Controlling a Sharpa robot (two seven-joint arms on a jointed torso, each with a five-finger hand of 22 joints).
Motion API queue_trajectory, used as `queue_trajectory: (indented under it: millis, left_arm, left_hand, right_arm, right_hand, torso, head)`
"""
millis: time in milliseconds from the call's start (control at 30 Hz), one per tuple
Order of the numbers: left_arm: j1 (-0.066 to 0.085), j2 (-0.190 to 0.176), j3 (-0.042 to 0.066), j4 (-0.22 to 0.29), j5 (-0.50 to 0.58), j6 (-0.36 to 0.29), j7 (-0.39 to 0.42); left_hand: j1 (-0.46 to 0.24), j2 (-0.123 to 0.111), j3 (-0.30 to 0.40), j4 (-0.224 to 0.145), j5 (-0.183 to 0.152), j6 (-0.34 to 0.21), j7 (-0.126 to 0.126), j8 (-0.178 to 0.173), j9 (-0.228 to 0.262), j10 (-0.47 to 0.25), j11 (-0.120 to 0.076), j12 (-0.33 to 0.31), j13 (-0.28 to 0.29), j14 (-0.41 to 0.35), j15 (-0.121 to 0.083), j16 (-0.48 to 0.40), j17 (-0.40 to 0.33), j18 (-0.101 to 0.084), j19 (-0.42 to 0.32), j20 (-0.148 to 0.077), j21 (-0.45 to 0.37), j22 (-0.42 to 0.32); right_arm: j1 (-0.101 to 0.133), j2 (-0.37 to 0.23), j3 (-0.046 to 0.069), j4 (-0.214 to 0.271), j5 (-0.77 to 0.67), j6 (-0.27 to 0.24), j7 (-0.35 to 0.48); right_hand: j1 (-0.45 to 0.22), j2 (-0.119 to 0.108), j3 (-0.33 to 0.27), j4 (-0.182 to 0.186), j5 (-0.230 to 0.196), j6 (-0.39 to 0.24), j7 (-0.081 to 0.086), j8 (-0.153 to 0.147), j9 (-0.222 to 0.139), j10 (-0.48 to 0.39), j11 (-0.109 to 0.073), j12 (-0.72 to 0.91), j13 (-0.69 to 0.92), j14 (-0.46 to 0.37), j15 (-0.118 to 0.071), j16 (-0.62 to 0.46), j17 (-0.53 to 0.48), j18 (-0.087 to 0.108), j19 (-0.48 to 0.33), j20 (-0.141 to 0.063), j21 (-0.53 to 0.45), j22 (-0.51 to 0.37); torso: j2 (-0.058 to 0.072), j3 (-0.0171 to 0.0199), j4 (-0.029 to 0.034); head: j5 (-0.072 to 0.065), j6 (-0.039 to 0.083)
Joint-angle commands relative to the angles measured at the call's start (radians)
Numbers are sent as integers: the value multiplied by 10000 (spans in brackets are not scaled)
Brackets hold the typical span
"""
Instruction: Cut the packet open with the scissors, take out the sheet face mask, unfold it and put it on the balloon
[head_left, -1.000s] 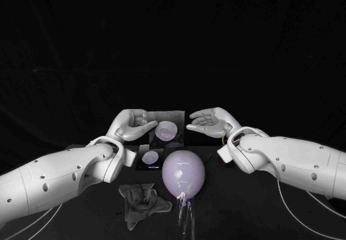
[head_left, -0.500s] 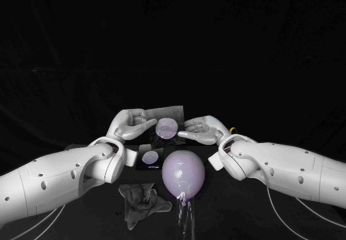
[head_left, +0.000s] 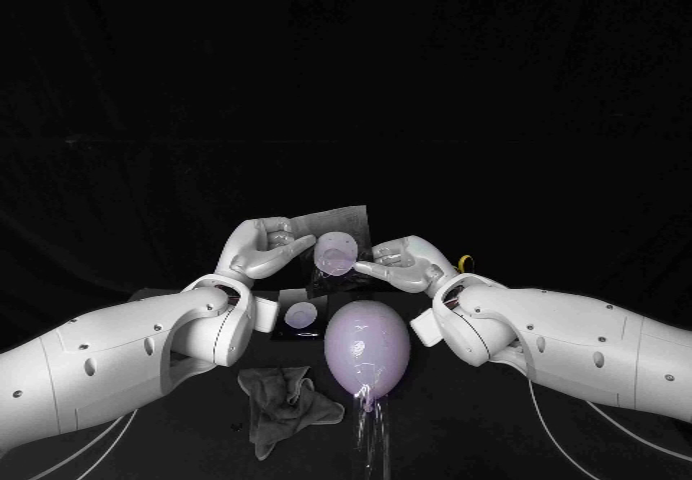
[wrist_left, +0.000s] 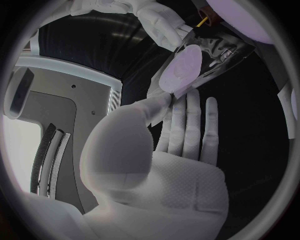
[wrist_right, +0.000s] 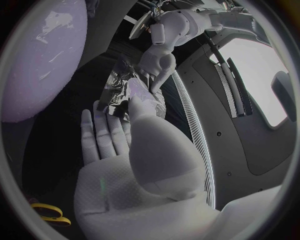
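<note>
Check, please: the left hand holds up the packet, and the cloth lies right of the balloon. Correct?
Not quite: the head view shows the cloth left of the balloon; the left hand does hold the packet.

Lilac balloon (head_left: 366, 345), silver packet (head_left: 336, 238) with lilac oval, black table (head_left: 469, 415)

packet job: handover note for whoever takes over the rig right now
Left hand holds the packet up; right hand, still part open, reaches for it. The balloon lies bare, a second packet and a crumpled grey cloth beside it, yellow scissors near the right wrist.
Done: packet raised. Cut or not: cannot tell.
Left: mask out, unfolded, onto the balloon.
</note>
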Motion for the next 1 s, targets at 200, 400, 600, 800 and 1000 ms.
queue_trajectory:
  millis: [200,400,600,800,1000]
  left_arm:
    - [15,53,16,217,706,112,211]
    - [15,52,15,320,908,238,231]
    - [16,50,13,328,1285,893,354]
    - [16,97,10,301,1382,1785,361]
    - [11,215,-11,212,1268,2379,232]
  left_hand:
    - [13,97,-4,89,42,-23,15,49,1442,-87,7,42,10,-65,18,38,14,179,-51,44,-61,-18]
    - [7,96,-29,128,41,-59,18,72,1448,-108,15,47,15,-86,27,40,29,183,-43,72,-88,-39]
    - [15,62,-324,420,39,-603,270,-15,1374,-958,360,-325,-136,-965,399,-346,-47,62,-616,367,-772,-421]
    - [-246,-889,-1192,704,73,-2158,1140,-1312,661,-2799,1231,-1301,-618,-2746,1173,-1340,-506,-545,-1988,504,-2077,-1091]
    - [30,-1089,-2169,738,32,-3527,738,-2327,133,-4126,1797,-1447,-832,-3978,1724,-2014,-1046,-884,-3081,491,-3131,-1473]
  right_arm:
    - [-24,165,7,-106,1300,-166,654]
    - [-37,251,10,-169,1782,-422,758]
    - [-58,241,14,-222,2019,-602,831]
    - [-88,222,21,-255,2131,-713,920]
    - [-118,209,30,-213,2239,-746,1014]
  right_hand:
    - [678,361,1200,-349,-17,819,-397,391,130,1374,-423,-10,-393,1131,-374,298,79,255,843,-195,345,-4]
    - [156,-122,2690,-377,-39,1089,-527,592,247,2270,-578,-427,-870,1740,-537,100,27,231,1310,-380,462,-50]
    - [-627,-598,4192,-633,-55,1178,-605,847,495,2808,-660,-702,-1104,2103,-609,-98,54,225,1473,-438,499,-58]
    - [-1124,-782,4859,-946,-22,1128,-629,1018,730,2999,-690,-830,-1152,2225,-623,-211,107,229,1494,-451,507,-44]
    - [-1369,-848,5106,-1121,-17,1102,-644,1113,864,3089,-700,-879,-1154,2290,-637,-255,145,227,1500,-456,512,-32]
  torso:
    - [0,-5,6]
    - [6,-3,1]
    - [-3,2,-5]
    - [-8,4,0]
    - [0,1,-12]
  head:
    - [3,-35]
    - [19,-22]
    - [30,7]
    - [38,41]
    - [43,89]
